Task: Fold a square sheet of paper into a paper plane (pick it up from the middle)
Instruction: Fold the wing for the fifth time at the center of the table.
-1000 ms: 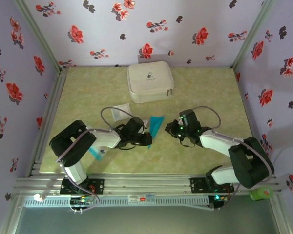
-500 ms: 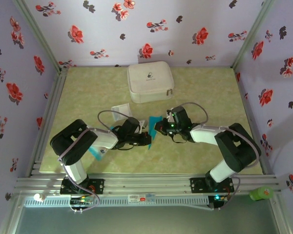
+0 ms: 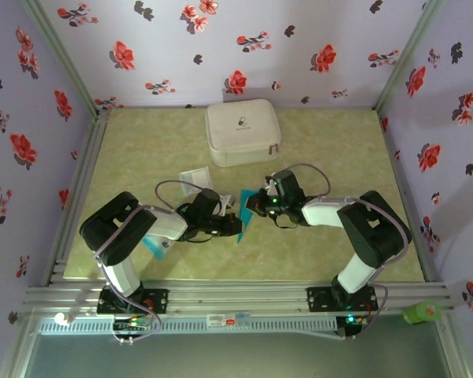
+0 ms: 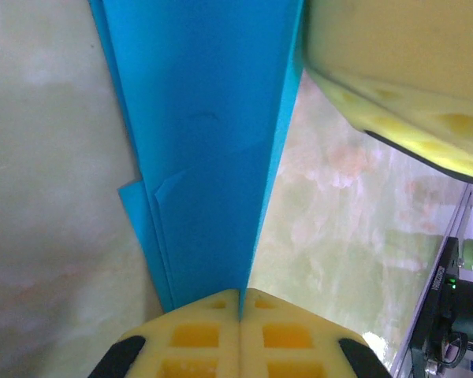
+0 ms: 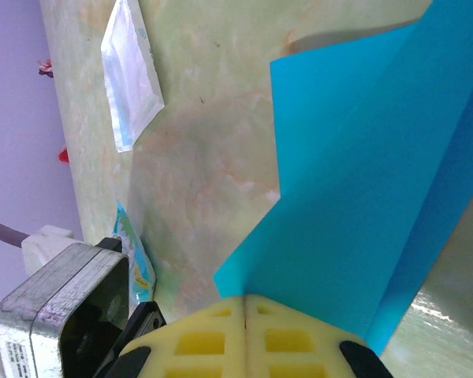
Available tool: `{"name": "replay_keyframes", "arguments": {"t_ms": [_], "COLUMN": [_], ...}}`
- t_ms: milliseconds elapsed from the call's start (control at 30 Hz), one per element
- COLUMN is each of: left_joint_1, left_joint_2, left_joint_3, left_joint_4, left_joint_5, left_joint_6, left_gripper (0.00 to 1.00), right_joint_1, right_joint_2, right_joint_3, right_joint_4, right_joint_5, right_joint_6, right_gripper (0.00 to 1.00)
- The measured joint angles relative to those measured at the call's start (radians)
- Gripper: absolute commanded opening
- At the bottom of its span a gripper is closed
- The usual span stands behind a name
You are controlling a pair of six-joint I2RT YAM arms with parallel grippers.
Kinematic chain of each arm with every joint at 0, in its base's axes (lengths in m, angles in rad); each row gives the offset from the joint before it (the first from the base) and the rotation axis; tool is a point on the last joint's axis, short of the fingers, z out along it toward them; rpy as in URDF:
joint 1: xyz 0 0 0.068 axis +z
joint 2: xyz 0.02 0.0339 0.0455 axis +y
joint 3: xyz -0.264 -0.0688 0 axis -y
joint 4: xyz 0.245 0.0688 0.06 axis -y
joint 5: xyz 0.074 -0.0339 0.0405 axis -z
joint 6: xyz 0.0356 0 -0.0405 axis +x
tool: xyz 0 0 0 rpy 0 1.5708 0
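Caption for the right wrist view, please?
Right gripper shut on the folded bright blue paper sheet over the green marbled table, pale plastic packet beyond.

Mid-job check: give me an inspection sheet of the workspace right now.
Surface: green marbled table, flat.
Job's things: blue paper, folded and creased, pinched between both arms.
Clutter: white case at the back; clear packet; blue-and-white packet by the left arm.
Grippers: left gripper and right gripper both shut on the paper.
Cables: grey loop at each wrist, clear of the paper.
Surroundings: floral walls; green object by the front rail.
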Motion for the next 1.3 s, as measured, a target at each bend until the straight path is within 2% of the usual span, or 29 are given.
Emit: {"name": "replay_keyframes", "arguments": {"t_ms": [700,1300], "left_joint_1": [0.027,0.027], "left_joint_2": [0.020,0.021], "left_joint_3": [0.003,0.012], "left_joint_4": [0.006,-0.016], "left_joint_5": [0.083,0.086], "left_joint_6": [0.027,0.041], "left_gripper": [0.01,0.04], "right_joint_1": [0.000,0.000], "right_joint_2": [0.048,0.068], "right_joint_3": [0.000,-0.003], "right_joint_4": [0.000,0.008], "right_joint_5": [0.029,0.056], "right_joint_6": [-0.007,-0.007], "right_gripper": [0.03,0.03]}}
